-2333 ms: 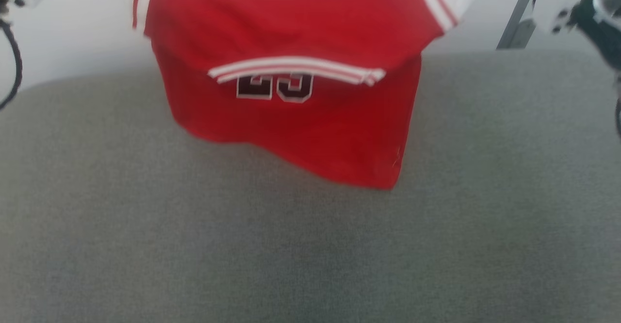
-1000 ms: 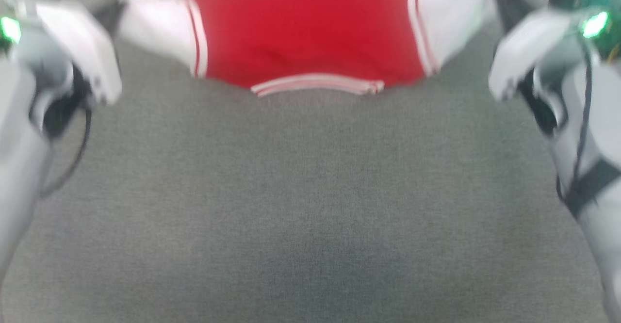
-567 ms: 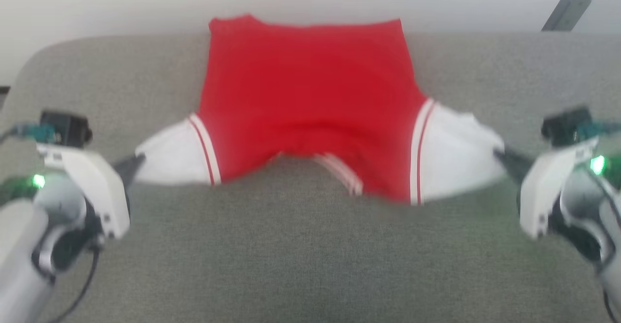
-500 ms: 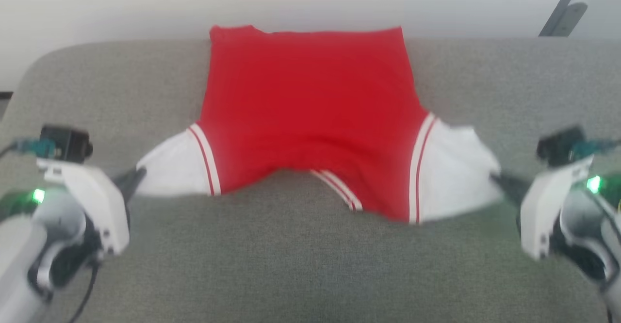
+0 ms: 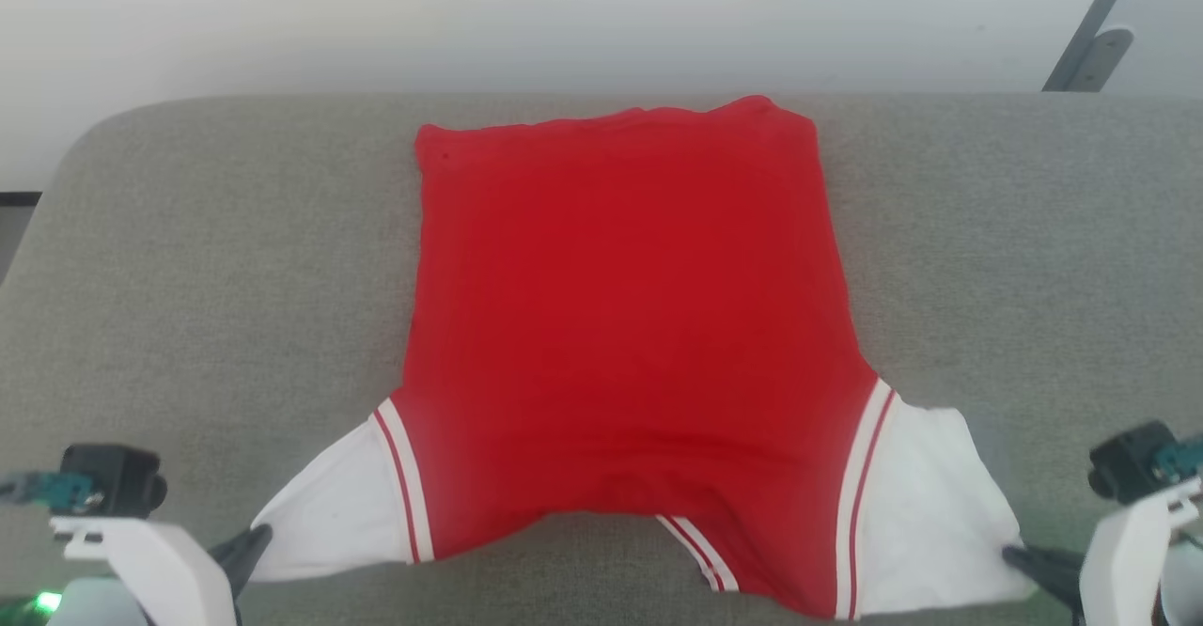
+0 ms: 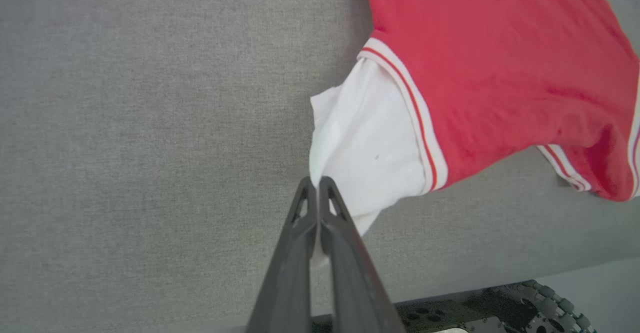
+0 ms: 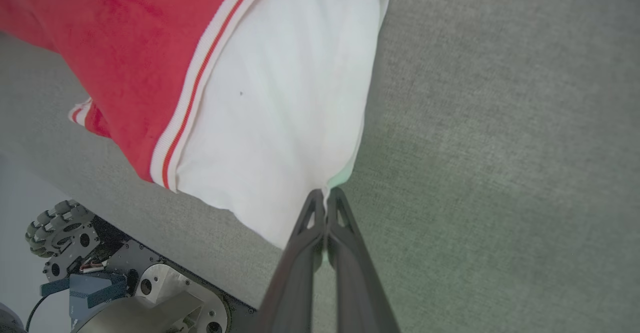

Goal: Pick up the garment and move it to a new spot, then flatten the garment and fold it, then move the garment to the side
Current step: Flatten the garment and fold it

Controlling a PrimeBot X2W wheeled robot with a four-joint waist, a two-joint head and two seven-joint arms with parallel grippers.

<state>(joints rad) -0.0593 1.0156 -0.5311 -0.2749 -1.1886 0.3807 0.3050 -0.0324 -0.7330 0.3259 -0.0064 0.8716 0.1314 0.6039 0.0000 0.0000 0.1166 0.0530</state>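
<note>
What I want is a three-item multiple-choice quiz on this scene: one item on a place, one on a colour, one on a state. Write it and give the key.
1. The garment lies spread on:
A. a grey padded surface
B. a wooden shelf
C. a metal tray

2. The sleeve panels are:
A. blue
B. black
C. white

3. The left gripper is:
A. open above the cloth
B. shut on a sleeve's edge
C. shut on nothing

Key:
1 A: in the head view, grey fabric shows on both sides of the red body.
2 C: both sleeves are white beyond the striped trim.
3 B: in the left wrist view, its jaws are closed with white cloth pinched at the tips.
</note>
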